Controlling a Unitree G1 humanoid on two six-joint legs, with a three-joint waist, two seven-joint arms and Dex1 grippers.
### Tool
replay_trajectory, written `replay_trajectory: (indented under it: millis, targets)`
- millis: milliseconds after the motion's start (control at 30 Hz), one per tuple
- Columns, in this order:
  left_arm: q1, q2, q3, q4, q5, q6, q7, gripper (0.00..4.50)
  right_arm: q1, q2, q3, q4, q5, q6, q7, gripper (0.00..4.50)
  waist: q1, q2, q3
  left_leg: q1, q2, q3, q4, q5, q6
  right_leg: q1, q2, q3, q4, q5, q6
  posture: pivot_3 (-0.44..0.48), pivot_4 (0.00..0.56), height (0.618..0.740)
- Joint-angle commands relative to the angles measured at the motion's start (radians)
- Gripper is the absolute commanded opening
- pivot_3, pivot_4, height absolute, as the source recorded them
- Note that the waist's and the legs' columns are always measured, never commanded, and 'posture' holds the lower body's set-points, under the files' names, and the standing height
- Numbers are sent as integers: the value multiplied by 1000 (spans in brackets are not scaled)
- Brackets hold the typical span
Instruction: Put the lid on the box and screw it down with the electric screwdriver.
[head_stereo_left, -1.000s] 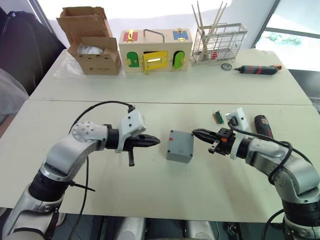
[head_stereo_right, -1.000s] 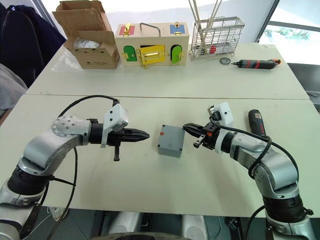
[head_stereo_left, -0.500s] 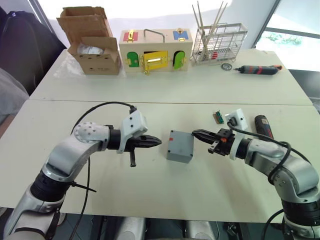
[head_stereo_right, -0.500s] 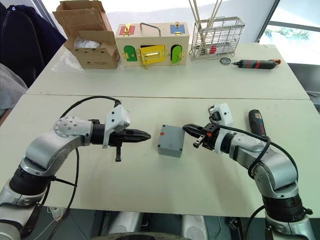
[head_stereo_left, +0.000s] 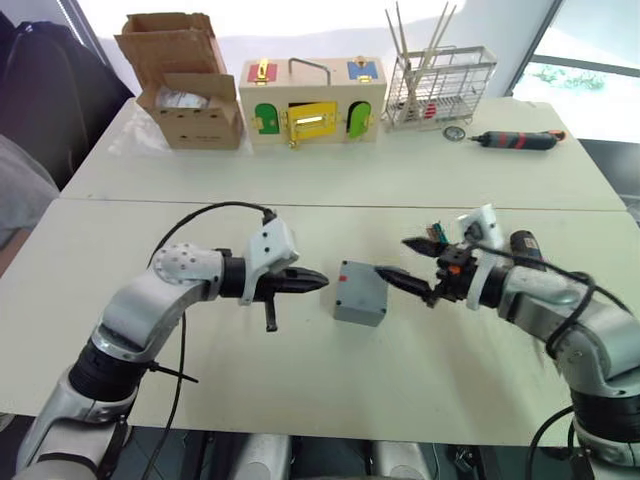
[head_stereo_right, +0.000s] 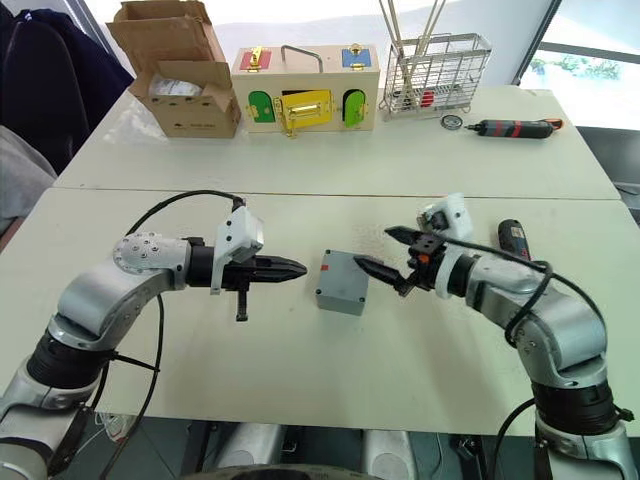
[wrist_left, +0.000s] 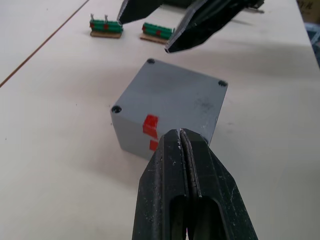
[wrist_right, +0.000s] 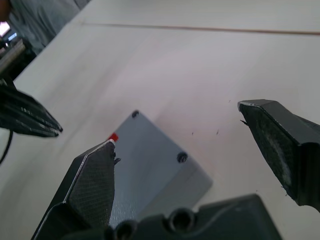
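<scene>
Currently: right gripper (head_stereo_right: 388, 254) fingers spread beside box (head_stereo_right: 342, 281) — poised to grasp | left gripper (head_stereo_right: 297, 268) fingers together, held short of opposite side.

The box (wrist_left: 170, 107) is seen to be matt grey plastic, smooth-faced. The worktop (head_stereo_left: 330, 370) is finished in a matt off-white laminate. Black, finely textured plastic is noted on the left gripper (wrist_left: 182, 145) fingers. The far case (head_stereo_left: 311, 100) is pale wood; the rack (head_stereo_left: 438, 88) is bare wire.
</scene>
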Motion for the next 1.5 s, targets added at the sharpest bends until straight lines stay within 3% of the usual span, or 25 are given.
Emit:
replay_trajectory:
  millis: [33,100,267,433,533,600,800,1133,1500]
  targets:
    - [-46,-30,52,-17,-54,-1,5,0,-58,-14,-152,9,45,-26,-36,4484,1,0,0,0,0,0,0,0,0,0,0,0,0,0,0,0,150,731]
    - [-59,-44,57,-17,-70,6,8,0,-78,-8,-195,24,52,-54,-49,4484,-1,0,0,0,0,0,0,0,0,0,0,0,0,0,0,0,150,731]
    - [-114,-101,-1,-34,-100,-36,-58,0,-190,-377,-217,274,7,97,79,4484,2,2,1,0,-1,1,1,0,1,1,-2,0,-1,0,0,0,150,731]
    - [-143,-155,-69,-6,-69,-78,-85,0,-244,-559,-88,435,9,244,200,4484,-9,1,1,0,0,2,0,-4,7,2,-1,-1,-3,0,0,0,150,731]
    - [-155,-177,-138,12,-22,-135,-117,0,-184,-759,147,560,-137,236,341,4484,-6,5,1,0,0,3,0,-4,7,1,-1,0,-2,0,0,0,150,731]
    - [-150,-185,-152,13,-13,-149,-119,0,-173,-810,218,607,-166,230,414,4484,-3,5,1,0,0,3,1,-5,8,2,-1,0,-3,0,0,0,150,731]
    - [-131,-203,-175,26,22,-172,-105,0,-243,-790,350,694,-222,276,547,4484,-19,6,1,1,0,4,1,-5,9,1,-1,1,-2,0,0,0,150,731]
    - [-70,-189,-176,-47,47,-137,-33,0,-574,-580,596,999,-418,329,631,4484,-15,6,1,0,0,4,0,-2,4,0,-2,1,-3,0,1,0,150,731]
    - [-33,-179,-182,-80,55,-115,30,0,-603,-520,759,1035,-559,283,781,4484,-2,6,1,0,-1,4,1,-2,3,1,-2,1,-3,0,1,0,150,731]
